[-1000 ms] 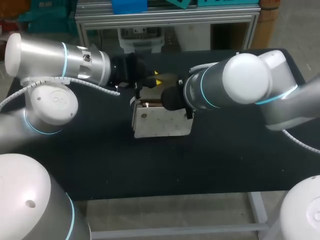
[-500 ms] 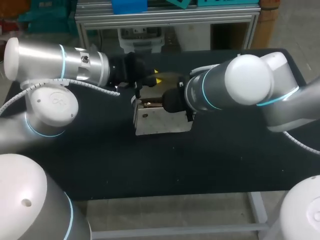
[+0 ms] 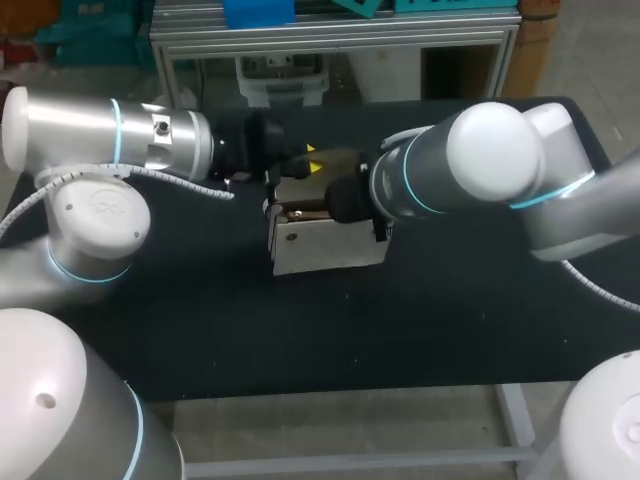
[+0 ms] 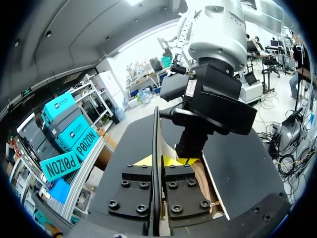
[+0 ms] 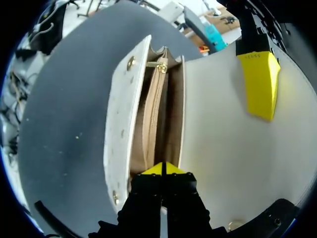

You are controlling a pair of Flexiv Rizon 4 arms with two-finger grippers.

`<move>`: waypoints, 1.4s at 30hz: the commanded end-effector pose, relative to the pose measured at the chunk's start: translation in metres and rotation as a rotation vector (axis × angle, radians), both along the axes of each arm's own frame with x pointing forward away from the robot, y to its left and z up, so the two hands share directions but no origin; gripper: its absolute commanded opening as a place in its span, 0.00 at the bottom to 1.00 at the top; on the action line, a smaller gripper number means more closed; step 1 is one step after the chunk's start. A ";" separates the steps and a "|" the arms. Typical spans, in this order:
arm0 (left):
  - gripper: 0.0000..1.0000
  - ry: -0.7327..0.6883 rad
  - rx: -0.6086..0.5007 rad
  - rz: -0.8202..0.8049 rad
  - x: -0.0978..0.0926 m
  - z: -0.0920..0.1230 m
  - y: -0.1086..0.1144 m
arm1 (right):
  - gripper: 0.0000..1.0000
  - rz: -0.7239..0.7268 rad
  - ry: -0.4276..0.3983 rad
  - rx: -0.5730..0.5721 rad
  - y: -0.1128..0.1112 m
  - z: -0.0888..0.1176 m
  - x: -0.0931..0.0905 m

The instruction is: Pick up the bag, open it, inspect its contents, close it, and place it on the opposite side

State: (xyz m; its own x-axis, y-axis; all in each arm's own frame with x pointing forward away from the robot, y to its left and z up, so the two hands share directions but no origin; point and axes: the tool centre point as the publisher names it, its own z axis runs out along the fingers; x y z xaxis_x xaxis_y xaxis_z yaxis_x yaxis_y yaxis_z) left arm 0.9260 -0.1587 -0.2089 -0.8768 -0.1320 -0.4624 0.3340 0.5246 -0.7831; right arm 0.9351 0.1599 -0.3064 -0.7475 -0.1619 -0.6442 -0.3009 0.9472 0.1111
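Note:
The beige bag (image 3: 328,245) stands near the middle of the black table (image 3: 300,330) with its mouth open. My left gripper (image 3: 308,160) is behind the bag, shut on the lifted flap (image 4: 156,134), which runs edge-on between its yellow tips (image 4: 159,161). My right gripper (image 3: 322,198) sits at the bag's mouth. In the right wrist view its yellow tips (image 5: 162,168) are pressed together on the edge of the tan lining (image 5: 154,119), between the white front panel (image 5: 119,124) and the raised flap (image 5: 218,129). One left finger (image 5: 260,82) lies against that flap.
Bare black tabletop (image 5: 64,99) surrounds the bag on all sides. A metal-framed stand (image 3: 330,40) is beyond the far edge. The right arm's black wrist (image 4: 213,99) is close ahead of the left gripper.
My left arm has drawn slightly back to the left with the flap. The bag's front panel looks a little more upright. The right gripper has hardly moved.

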 end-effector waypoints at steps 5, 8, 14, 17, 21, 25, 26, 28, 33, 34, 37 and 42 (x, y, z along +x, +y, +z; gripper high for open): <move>0.00 -0.013 -0.012 0.001 -0.002 0.000 0.002 | 0.00 0.037 0.058 -0.024 0.011 -0.013 0.005; 0.00 -0.017 -0.014 0.005 -0.002 0.000 0.003 | 0.00 0.041 0.079 -0.044 0.012 -0.017 0.002; 0.00 -0.030 -0.024 0.002 -0.001 0.000 0.004 | 0.00 0.038 0.151 -0.084 0.014 -0.030 0.000; 0.00 -0.037 -0.023 0.002 -0.002 0.000 0.004 | 0.13 0.038 0.178 -0.098 0.015 -0.032 -0.001; 0.00 -0.044 -0.020 0.001 -0.003 0.000 0.005 | 0.49 0.036 0.200 -0.106 0.015 -0.036 -0.001; 0.00 -0.052 -0.019 0.003 -0.004 0.000 0.005 | 0.65 0.032 0.222 -0.109 0.015 -0.038 -0.002; 0.00 -0.054 -0.018 0.003 -0.004 0.000 0.006 | 0.66 0.031 0.223 -0.109 0.015 -0.038 -0.003; 0.00 -0.057 -0.017 0.004 -0.004 -0.001 0.006 | 0.66 0.030 0.226 -0.109 0.014 -0.038 -0.004; 0.00 -0.083 -0.018 0.000 -0.005 0.000 0.008 | 0.66 0.020 0.228 -0.107 0.012 -0.039 -0.007; 0.00 -0.087 -0.018 -0.001 -0.005 0.001 0.009 | 0.65 0.020 0.228 -0.106 0.012 -0.038 -0.008; 0.00 -0.094 -0.017 -0.002 -0.006 0.001 0.009 | 0.66 0.018 0.227 -0.105 0.011 -0.039 -0.010; 0.00 -0.101 -0.014 -0.004 -0.007 0.001 0.009 | 0.66 0.017 0.232 -0.105 0.012 -0.041 -0.011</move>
State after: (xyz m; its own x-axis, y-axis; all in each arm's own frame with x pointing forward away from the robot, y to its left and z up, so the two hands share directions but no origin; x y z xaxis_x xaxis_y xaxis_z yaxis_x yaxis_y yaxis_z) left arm 0.9232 -0.1507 -0.2102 -0.8302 -0.1304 -0.5420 0.4090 0.5182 -0.7512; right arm 0.9222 0.1720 -0.3414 -0.8687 -0.2312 -0.4380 -0.2950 0.9519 0.0826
